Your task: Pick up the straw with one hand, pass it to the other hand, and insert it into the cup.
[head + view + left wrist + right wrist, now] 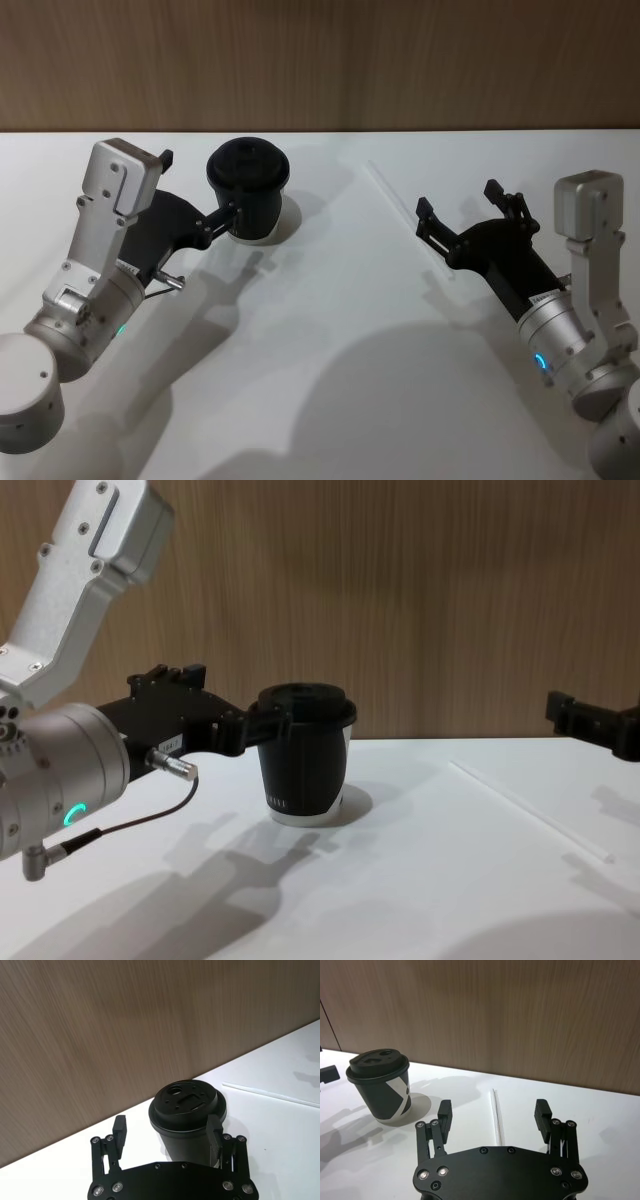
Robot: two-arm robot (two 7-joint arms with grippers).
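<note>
— Both jaws stand wide open and hold nothing. Where are our things?
— Our left gripper (200, 184) has one fingertip at the side of the cup (304, 750). Our right gripper (462, 205) faces the straw (496, 1115), which lies flat on the white table (330, 330), well apart from the cup.

Right gripper (493, 1112), black, its two fingers (445, 1112) spread wide over the white table (600, 1110). The straw (496, 1117) lies flat on the table, running lengthwise through the gap between the fingers and touching neither; its near end meets the edge of the gripper's body. The cup (380, 1087) stands upright off to one side, well apart from the straw, lid on, with a white mark across its dark wall. A wood-grain panel (520, 1010) backs the table.
</note>
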